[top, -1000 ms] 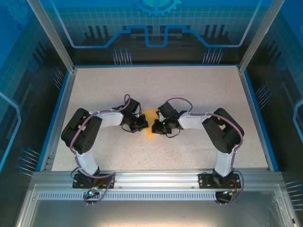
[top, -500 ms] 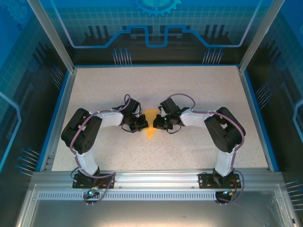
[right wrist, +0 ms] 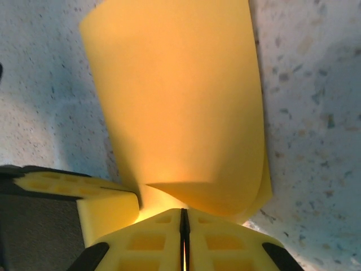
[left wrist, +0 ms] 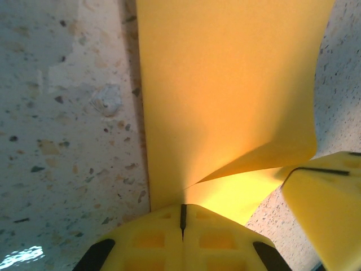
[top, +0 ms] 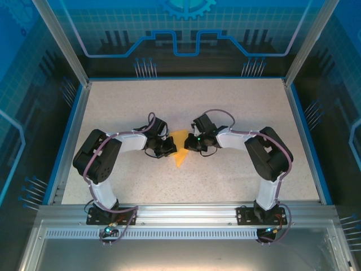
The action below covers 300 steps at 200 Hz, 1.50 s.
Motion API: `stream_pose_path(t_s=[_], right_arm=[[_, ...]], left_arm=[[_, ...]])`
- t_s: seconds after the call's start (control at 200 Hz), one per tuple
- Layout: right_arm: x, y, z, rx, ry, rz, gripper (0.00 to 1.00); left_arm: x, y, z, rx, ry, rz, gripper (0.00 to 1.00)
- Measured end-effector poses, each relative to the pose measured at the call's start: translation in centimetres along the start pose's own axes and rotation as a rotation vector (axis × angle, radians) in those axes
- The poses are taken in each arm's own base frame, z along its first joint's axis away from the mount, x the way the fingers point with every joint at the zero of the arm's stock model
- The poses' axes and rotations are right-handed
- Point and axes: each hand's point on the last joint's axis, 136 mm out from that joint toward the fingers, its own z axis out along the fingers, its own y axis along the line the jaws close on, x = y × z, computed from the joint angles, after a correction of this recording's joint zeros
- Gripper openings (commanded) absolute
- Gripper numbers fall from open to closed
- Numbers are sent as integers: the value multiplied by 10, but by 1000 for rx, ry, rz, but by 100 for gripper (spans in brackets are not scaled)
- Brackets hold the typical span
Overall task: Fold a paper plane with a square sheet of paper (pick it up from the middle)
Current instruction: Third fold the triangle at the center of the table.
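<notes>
The left hand [top: 167,148] is pinching the left side of the square sheet of paper [top: 180,152] — its pads are pressing together with the orange-yellow sheet caught in the seam. The paper, creased into a wedge, is spanning the gap between both hands near the middle of the speckled table [top: 242,107], its tip pointing toward the near edge. The right hand [top: 189,144] is at the opposite side — jaws slightly open by the sheet.

The left gripper [left wrist: 182,219] has its yellow fingers pressed together at the near edge, pinching the paper sheet [left wrist: 225,84]. The sheet stretches away over the speckled table [left wrist: 67,113], with one layer lifted in a crease near the grip. A second yellow pad [left wrist: 327,209] touches the sheet's near right corner
</notes>
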Motion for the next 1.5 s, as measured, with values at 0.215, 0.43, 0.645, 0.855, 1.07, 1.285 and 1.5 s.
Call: stream_pose_path(t_s=[0.215,0.43,0.645,0.855,1.07,1.285,1.5], right_arm=[[-7,-16,7,18,-1,28,11],[-17,-24,7,27,2,41,11],[-29,-14,-8,11,-20,-4,11],[-27,-2,-14,-35,-9,-42,12],[-10,-4,4,-42,66,-62,12],[1,-10,14,-29,99,-67,12],[1,-12,14,-12,86,-50,12]], left_arm=[[0,-1,0,-1,0,4,2],[-1,-1,-1,-8,-2,21,2],[-1,-1,0,-9,-3,23,2],[0,-1,1,-13,-5,28,2],[0,-2,0,-21,-16,38,3],[0,-5,2,-17,-26,51,6],[4,-5,-2,-11,-43,63,20]])
